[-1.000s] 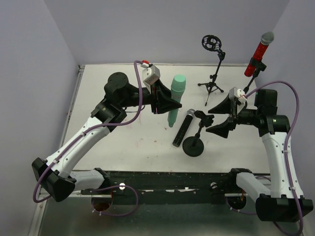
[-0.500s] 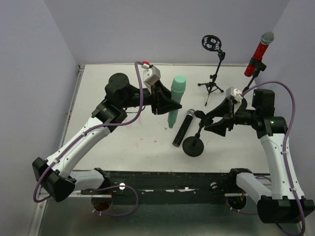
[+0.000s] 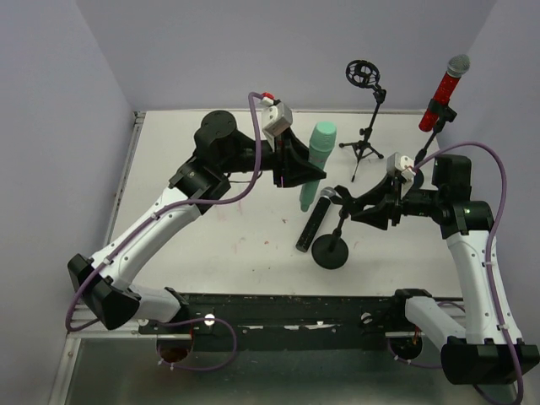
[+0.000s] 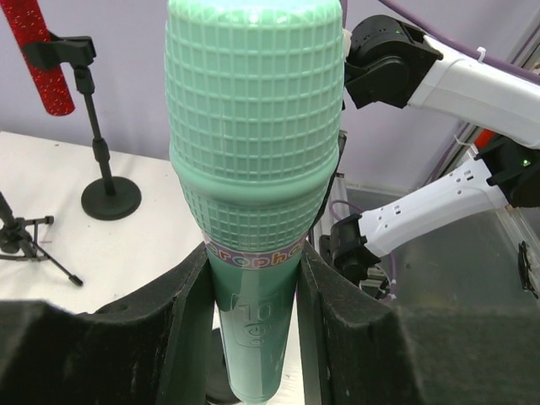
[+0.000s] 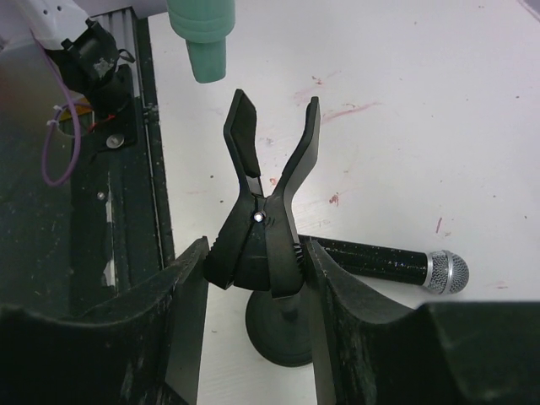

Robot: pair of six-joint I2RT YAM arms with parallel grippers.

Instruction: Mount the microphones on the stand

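Note:
My left gripper (image 3: 305,169) is shut on the mint-green microphone (image 3: 320,150) and holds it upright above the table; in the left wrist view the microphone (image 4: 253,169) fills the gap between the fingers (image 4: 186,337). My right gripper (image 3: 364,207) is shut on the handles of the black spring clip (image 5: 266,228) of the near stand (image 3: 329,251), and the clip's jaws stand spread open. The microphone's lower end (image 5: 202,34) hangs just beyond the clip. The black microphone (image 3: 310,221) lies on the table beside the stand. The red microphone (image 3: 445,89) sits clipped in the back right stand.
A tripod stand (image 3: 364,139) with an empty ring mount (image 3: 362,73) stands at the back centre. The round base (image 5: 283,333) of the near stand is right under my right gripper. The black rail (image 3: 287,308) runs along the near table edge.
My left arm has carried the mint-green microphone to the right, toward the near stand. My right gripper has closed from wide open onto the stand's clip.

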